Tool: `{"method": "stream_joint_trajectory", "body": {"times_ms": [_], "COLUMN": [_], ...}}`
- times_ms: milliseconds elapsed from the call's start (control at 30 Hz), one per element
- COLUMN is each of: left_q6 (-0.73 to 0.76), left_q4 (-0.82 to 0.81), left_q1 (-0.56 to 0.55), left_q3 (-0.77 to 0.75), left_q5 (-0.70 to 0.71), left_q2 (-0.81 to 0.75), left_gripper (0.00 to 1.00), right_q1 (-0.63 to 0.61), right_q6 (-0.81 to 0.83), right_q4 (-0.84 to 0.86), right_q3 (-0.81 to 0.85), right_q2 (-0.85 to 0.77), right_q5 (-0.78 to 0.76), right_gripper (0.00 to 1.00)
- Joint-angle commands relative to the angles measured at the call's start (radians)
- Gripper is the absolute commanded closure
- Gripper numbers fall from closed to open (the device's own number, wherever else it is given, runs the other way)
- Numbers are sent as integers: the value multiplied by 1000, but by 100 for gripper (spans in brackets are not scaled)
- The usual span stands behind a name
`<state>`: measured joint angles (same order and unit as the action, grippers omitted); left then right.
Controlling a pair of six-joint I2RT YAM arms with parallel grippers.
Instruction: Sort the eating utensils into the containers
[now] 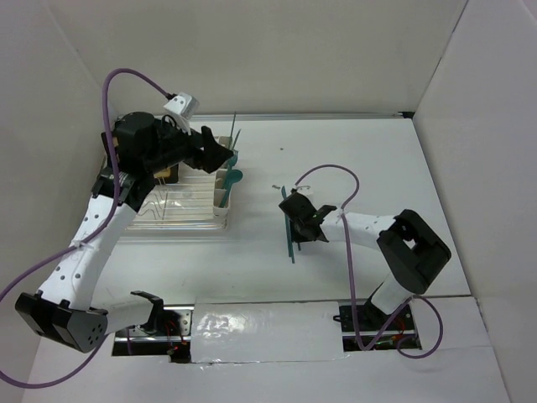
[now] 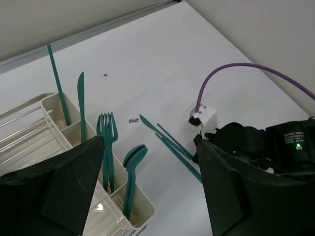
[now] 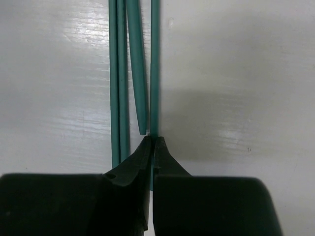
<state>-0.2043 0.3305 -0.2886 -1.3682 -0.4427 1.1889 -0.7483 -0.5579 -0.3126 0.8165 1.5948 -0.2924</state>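
Four slim teal utensils (image 3: pixel 135 73) lie side by side on the table (image 3: pixel 236 73) just ahead of your right gripper (image 3: pixel 151 143), whose fingers (image 3: pixel 133 169) are clenched on the rightmost utensil (image 3: pixel 154 73). Your left gripper (image 2: pixel 148 145) hangs released, fingers spread wide. The cream cups (image 2: pixel 142 216) sit just beyond the finger (image 2: pixel 59 187) at the left of its wrist view, holding forks (image 2: pixel 106 129), spoons (image 2: pixel 134 156) and a knife (image 2: pixel 81 93) upright.
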Motion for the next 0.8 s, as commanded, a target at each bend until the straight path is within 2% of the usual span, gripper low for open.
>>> {"method": "stream_joint_trajectory", "body": {"times_ms": [0,100,133,233,367,467,767], "left_q6": [-78,-90,-98,-128,-130,-144,-168], "left_q4": [-5,15,1,-27,-38,-36,-22], "left_q1": [-9,-44,-66,-95,-182,-236,-311], "left_q3": [-41,-80,-84,-112,-173,-215,-302], "left_q5": [52,12,-11,4,19,64,131], "left_q2": [41,96,119,167,247,342,489], "left_gripper": [12,13,13,14,14,14,16], "right_q1": [-5,1,7,23,38,35,33], "right_q6": [-37,-25,-10,9,39,110,127], "right_q4": [-62,-30,4,65,95,131,161], "right_q3": [-40,-60,-72,-86,-86,-76,-57], "right_q2": [27,-143,-251,-445,-573,-596,-604], "right_q5": [-28,-7,28,85,183,228,219], "right_gripper": [100,100,100,100,100,100,100]}}
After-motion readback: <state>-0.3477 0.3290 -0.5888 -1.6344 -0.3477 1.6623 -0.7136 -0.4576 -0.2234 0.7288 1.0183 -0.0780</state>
